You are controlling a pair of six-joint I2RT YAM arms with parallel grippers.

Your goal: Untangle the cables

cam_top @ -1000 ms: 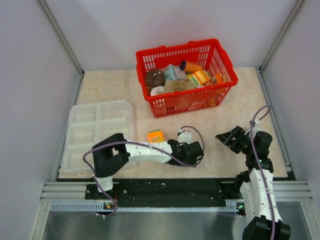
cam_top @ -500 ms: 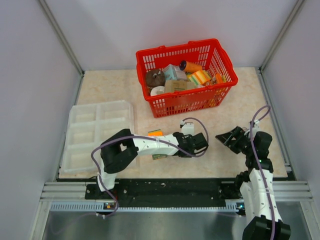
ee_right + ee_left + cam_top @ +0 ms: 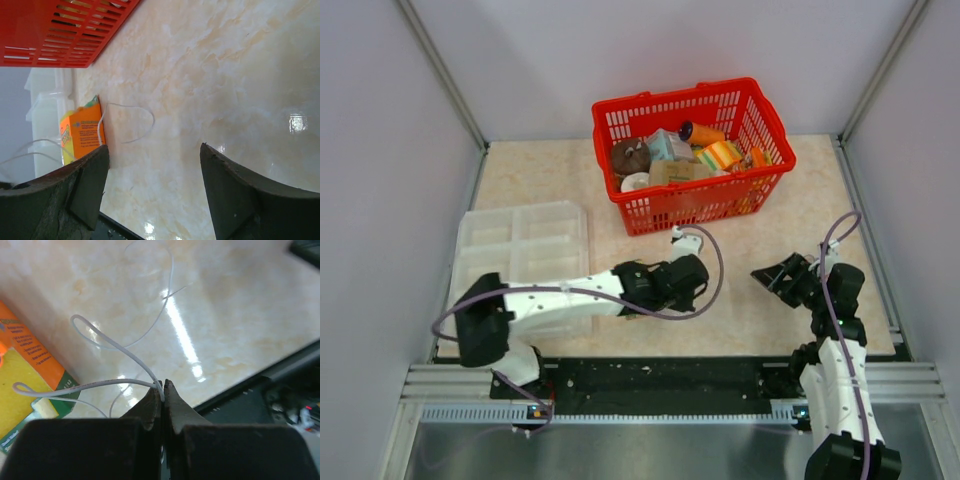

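The cables show here as thin white strands. One looping cable (image 3: 120, 346) runs over the marble table top into my left gripper (image 3: 163, 386), which is shut on it at the fingertips. A finer strand (image 3: 168, 290) curls on the table beyond. From above, the left gripper (image 3: 692, 287) is low over the table's middle, and the cables are too thin to make out there. My right gripper (image 3: 775, 275) hangs open to its right, holding nothing. Between its fingers (image 3: 90, 185) the right wrist view shows a curved cable (image 3: 152, 120) lying farther off on the table.
An orange and yellow box (image 3: 25, 365) lies beside the cables, also in the right wrist view (image 3: 82, 132). A red basket (image 3: 690, 205) full of items stands at the back. A clear compartment tray (image 3: 520, 250) sits at the left. The black front rail (image 3: 260, 390) is close.
My left gripper has shut on the white cable. The left arm has swung back and leftward, its elbow now far left, covering the orange box from above. The right arm has not moved.
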